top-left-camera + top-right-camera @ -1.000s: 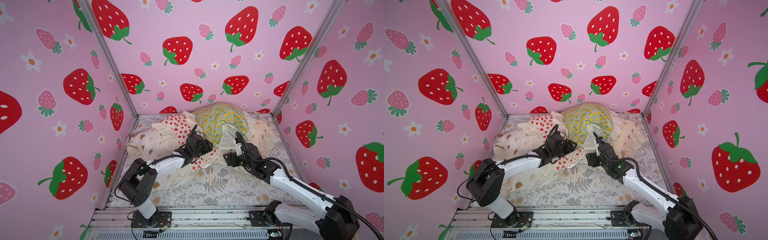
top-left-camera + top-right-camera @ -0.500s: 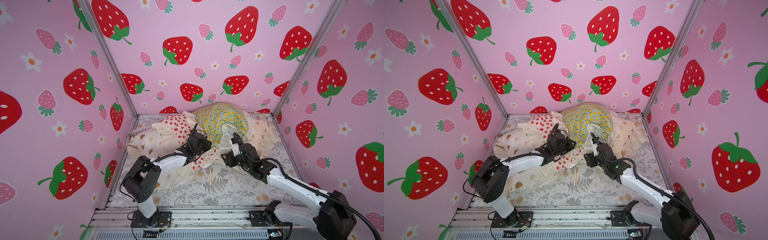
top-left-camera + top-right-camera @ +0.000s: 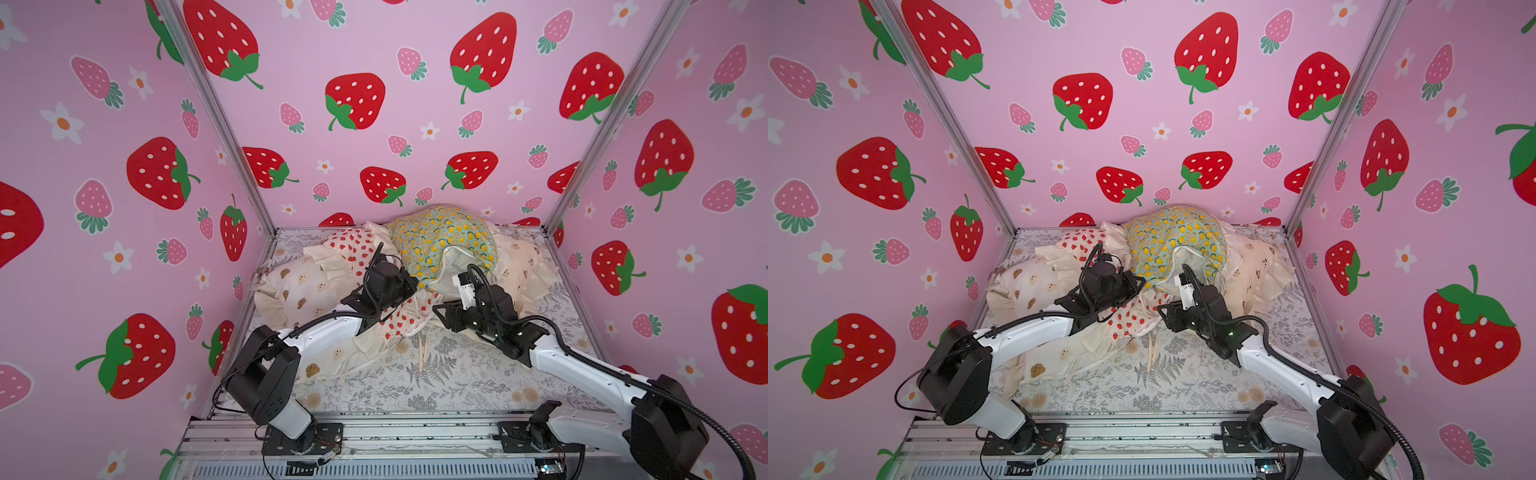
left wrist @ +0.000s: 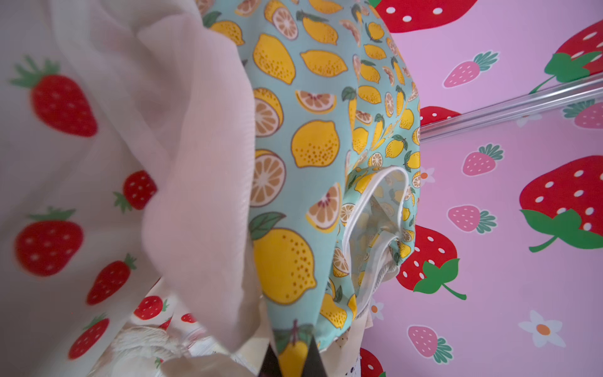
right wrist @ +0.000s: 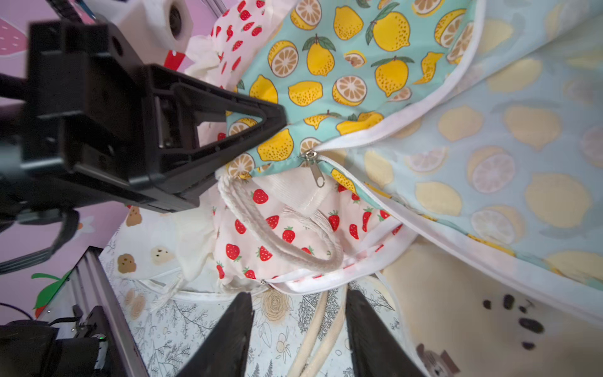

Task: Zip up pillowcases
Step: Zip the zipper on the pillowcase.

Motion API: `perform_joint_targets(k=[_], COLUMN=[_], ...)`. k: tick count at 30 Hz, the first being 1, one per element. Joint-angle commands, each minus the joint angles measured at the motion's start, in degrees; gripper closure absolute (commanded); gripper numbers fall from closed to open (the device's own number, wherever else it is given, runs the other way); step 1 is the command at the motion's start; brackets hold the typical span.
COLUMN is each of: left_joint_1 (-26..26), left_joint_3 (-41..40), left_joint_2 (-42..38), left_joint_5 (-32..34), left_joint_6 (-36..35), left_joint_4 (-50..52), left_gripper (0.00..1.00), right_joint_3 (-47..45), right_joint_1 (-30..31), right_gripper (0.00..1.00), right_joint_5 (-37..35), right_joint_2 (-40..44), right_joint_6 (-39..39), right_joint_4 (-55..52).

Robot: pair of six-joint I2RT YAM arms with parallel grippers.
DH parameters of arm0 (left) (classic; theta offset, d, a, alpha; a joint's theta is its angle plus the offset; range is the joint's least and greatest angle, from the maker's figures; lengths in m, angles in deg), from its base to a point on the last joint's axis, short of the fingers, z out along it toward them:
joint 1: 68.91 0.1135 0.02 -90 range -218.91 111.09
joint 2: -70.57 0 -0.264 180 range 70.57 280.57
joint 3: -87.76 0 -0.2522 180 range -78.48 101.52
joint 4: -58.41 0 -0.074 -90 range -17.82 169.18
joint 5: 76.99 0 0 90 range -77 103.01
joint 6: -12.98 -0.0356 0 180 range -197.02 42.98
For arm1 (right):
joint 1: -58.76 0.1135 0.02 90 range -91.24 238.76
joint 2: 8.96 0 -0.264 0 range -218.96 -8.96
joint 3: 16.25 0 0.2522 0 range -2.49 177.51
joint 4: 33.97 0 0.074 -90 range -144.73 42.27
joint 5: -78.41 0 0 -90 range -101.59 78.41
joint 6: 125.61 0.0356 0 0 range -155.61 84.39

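On fern-print sheet (image 3: 457, 382), lemon pillowcase (image 3: 436, 237) upright, mouth (image 3: 467, 259) frontward

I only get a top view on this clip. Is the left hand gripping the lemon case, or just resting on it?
Observer: Gripping. In the left wrist view the left hand is shut on a fold of the lemon case.
Reviewer: What is it pinching next to?
Observer: The right wrist view shows the pull hanging just beside the left hand's tips.
Reviewer: Taken yet?
Observer: No. In that view the right hand is open and short of the pull.
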Motion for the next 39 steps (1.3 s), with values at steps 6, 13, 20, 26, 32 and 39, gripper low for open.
perform_joint_targets(k=[6,13,20,26,32,39], left_joint_1=[0.0,-0.3,-0.4,-0.5,-0.5,-0.5], left_joint_3=[-2.1,-1.4,-0.7,-0.2,-0.3,-0.3], left_joint_2=[-3.3,-4.1,-4.0,-4.0,-4.1,-3.9], left_joint_5=[-3.4,-5.3,-5.7,-5.2,-5.2,-5.1], left_joint_6=[4.3,4.3,4.1,3.5,3.3,3.3], left_joint_4=[-2.5,-1.7,-1.4,-0.9,-0.8,-0.9], left_gripper=[1.0,1.0,1.0,1.0,1.0,1.0], right_joint_3=[1.3,5.8,10.0,12.4,13.8,16.1], right_joint_1=[-1.3,-1.1,0.7,3.1,3.9,4.4], right_gripper=[0.56,0.61,0.66,0.69,0.72,0.77], right_joint_5=[4.4,1.5,-3.3,-8.8,-11.1,-10.8], right_joint_2=[-1.1,-3.9,-7.3,-8.7,-10.1,-12.1], right_joint_6=[8.0,2.6,-5.4,-10.1,-11.4,-12.8], right_joint_4=[4.8,0.0,-5.4,-7.6,-8.6,-8.7])
